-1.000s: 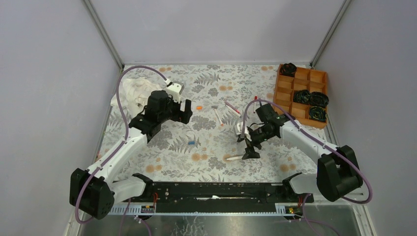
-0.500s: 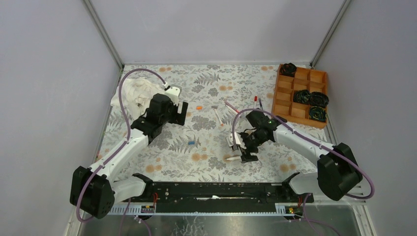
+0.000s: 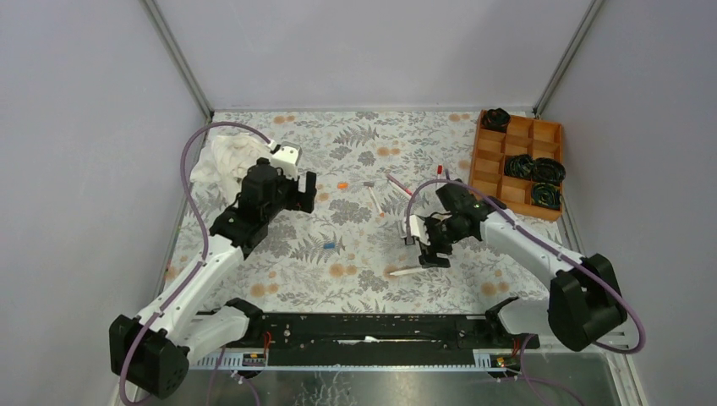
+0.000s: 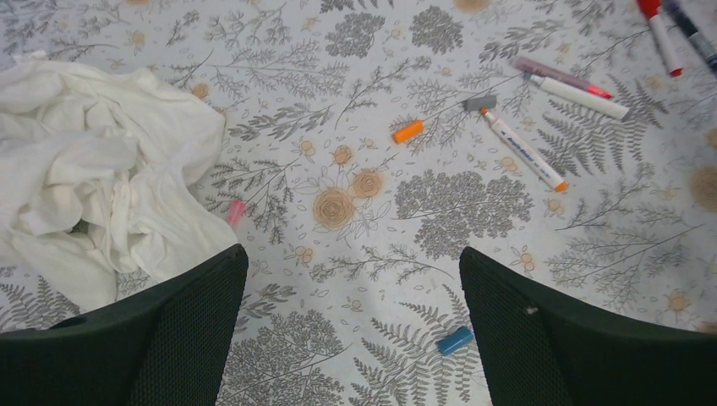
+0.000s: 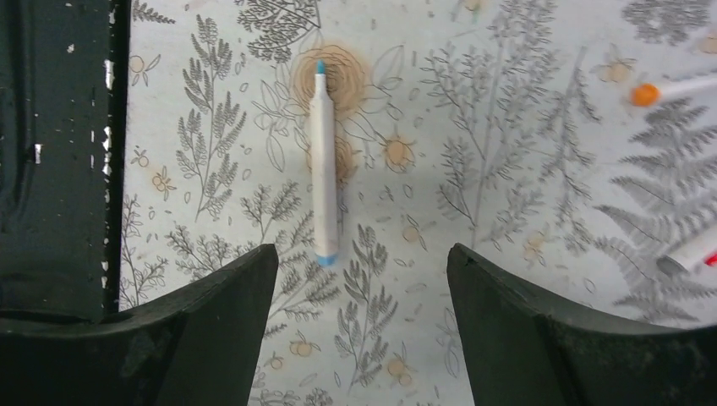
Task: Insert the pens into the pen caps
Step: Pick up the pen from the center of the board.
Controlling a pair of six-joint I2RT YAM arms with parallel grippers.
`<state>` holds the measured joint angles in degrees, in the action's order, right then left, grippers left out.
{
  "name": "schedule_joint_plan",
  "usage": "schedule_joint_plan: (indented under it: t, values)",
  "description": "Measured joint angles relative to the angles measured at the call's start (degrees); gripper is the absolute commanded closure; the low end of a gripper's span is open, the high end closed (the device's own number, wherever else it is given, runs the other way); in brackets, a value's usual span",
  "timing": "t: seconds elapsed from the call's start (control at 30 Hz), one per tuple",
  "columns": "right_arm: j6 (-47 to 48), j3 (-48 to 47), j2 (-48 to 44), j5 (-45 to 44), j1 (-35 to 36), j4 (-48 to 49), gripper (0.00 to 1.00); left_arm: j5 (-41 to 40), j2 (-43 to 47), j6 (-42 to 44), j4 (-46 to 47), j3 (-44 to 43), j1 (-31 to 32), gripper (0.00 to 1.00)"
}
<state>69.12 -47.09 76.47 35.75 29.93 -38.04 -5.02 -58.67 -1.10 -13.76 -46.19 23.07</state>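
Although the right jaws dipped close over the white pen (image 3: 404, 271) half a second ago, they have since risen and drawn back a little toward the right edge. The pen lies flat on the worktop (image 3: 363, 135) not far from the near edge, much where it lay a second ago. Judged from that, the grab either did not take or was only a lining-up pass. Either way no pen has been lifted, and the task looks to be at its start. The left arm (image 3: 220, 245) has meanwhile pulled back slightly toward the left edge, away from the loose caps.

In the right wrist view the right jaws are spread wide and hold nothing. The white pen, blue at both ends, lies on the worktop ahead of them, in line with the gap and touching neither side.

The left jaws are likewise spread wide and empty, hanging above the worktop. A blue cap (image 4: 455, 340) lies near one side of them, untouched. An orange cap (image 4: 407, 131) sits further toward the far edge, close to an orange-tipped pen (image 4: 524, 152). A crumpled white cloth (image 4: 101, 186) fills the far left corner.
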Motion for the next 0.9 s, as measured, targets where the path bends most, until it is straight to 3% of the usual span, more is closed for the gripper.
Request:
schedule_joint_plan:
  t: [0.17,0.9]
  values:
    - [2.03,0.70,-3.08,3.19,-2.67,-0.63,0.25,1.95,2.19,-1.14,0.02,-0.11,0.02,0.02]
    - [1.55,1.77,3.87,2.21,1.09,1.07,0.27,6.21,2.99,-3.30,-0.04,-0.72,0.00,0.02]
